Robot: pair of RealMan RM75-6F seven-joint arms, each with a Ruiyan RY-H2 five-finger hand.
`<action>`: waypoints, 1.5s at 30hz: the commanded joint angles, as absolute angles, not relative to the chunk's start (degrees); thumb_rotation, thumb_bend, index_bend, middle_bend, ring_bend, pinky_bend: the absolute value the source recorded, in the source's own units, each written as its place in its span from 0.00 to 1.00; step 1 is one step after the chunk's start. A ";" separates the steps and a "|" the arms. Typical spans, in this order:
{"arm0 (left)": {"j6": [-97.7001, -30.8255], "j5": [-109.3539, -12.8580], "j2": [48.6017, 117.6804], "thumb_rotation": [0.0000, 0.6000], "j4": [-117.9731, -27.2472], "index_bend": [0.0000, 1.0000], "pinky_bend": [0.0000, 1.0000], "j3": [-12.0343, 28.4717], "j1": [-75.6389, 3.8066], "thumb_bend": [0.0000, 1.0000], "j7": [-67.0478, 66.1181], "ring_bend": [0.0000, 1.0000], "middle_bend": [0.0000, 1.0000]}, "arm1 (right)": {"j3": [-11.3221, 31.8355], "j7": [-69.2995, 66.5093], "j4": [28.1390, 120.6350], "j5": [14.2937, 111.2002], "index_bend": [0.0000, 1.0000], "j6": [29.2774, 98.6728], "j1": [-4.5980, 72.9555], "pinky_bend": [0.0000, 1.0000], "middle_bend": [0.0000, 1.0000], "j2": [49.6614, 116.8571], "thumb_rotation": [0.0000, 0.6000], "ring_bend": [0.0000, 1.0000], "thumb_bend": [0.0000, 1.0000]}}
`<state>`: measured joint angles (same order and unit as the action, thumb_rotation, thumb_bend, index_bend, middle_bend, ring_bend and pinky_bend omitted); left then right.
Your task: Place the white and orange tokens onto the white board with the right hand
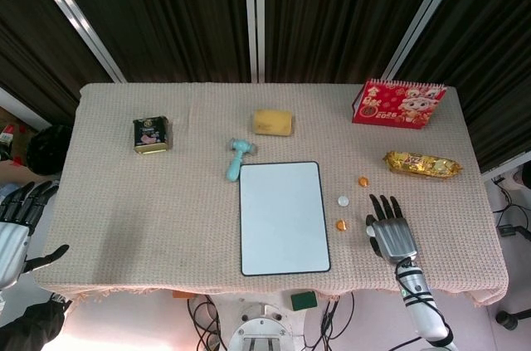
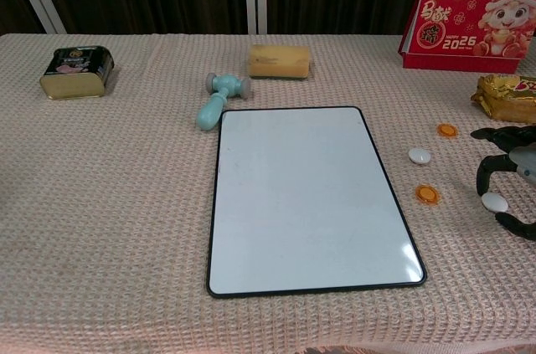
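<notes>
Four tokens are lying on the tabletop [image 1: 149, 202] just to the right of the white board [image 1: 283, 216], none of them on it. The tabletop itself, covered in a beige woven cloth, is carrying everything. The white board, dark-rimmed and bare, is lying flat near the front edge at the middle.

Far behind the board and to its right, a red calendar [image 1: 398, 103] is standing upright. Right of the board, beyond the tokens, a gold snack packet [image 1: 422, 164] is lying on its side. Behind the board, a yellow sponge block [image 1: 273, 122] is resting, and far to the board's left a dark tin [image 1: 152, 134] is sitting. A teal toy hammer [image 1: 238, 158] is lying just off the board's rear left corner.

The right hand [image 1: 392, 231] is down at table level right of the board, its fingers [image 2: 485, 177] apart and curving down around the nearest white token [image 2: 494, 202]; it is holding nothing, and whether a fingertip is touching that token cannot be told. The left hand [image 1: 18, 220] is hanging off the tabletop's left edge, far from the board, fingers spread and holding nothing.

Of the tokens, an orange one [image 1: 362, 181] is lying furthest back, a second white one [image 1: 343, 200] is sitting closer to the board's right edge, and another orange token [image 1: 340, 224] is lying just in front of that.
</notes>
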<state>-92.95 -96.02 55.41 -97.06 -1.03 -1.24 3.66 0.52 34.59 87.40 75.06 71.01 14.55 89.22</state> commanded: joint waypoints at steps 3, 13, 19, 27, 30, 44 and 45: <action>-92.85 -96.06 55.42 1.00 -97.04 0.09 0.11 -1.04 -1.30 0.09 3.67 0.00 0.07 | 0.69 34.70 88.63 76.23 0.48 71.08 15.20 0.00 0.00 88.84 1.00 0.00 0.39; -92.68 -95.69 55.42 1.00 -97.18 0.09 0.11 -0.95 -1.27 0.09 3.38 0.00 0.07 | 7.90 43.64 91.39 75.61 0.50 64.10 25.54 0.00 0.00 93.89 1.00 0.00 0.39; -91.71 -94.43 55.30 1.00 -97.20 0.09 0.11 -0.76 -1.47 0.09 3.47 0.00 0.07 | 12.45 48.00 86.78 70.48 0.50 58.79 32.78 0.00 0.00 100.71 1.00 0.00 0.39; -90.91 -94.08 55.08 1.00 -97.06 0.09 0.11 -0.80 -1.74 0.09 3.95 0.00 0.07 | 12.67 47.14 84.07 66.52 0.09 56.57 36.16 0.00 0.00 104.13 1.00 0.00 0.37; -90.85 -94.36 55.11 1.00 -97.08 0.09 0.11 -0.88 -1.80 0.09 3.84 0.00 0.07 | 11.58 45.34 84.55 67.69 0.00 57.97 35.76 0.00 0.00 103.19 1.00 0.00 0.34; -90.70 -95.10 55.36 1.00 -97.89 0.09 0.11 -1.13 -1.94 0.09 2.41 0.00 0.07 | 5.70 42.12 89.21 68.52 0.26 66.09 28.55 0.00 0.00 92.25 1.00 0.00 0.34; -90.90 -95.09 55.36 1.00 -97.86 0.09 0.11 -1.09 -1.87 0.09 2.43 0.00 0.07 | 5.48 41.86 88.80 68.06 0.28 66.14 28.23 0.00 0.00 91.93 1.00 0.00 0.34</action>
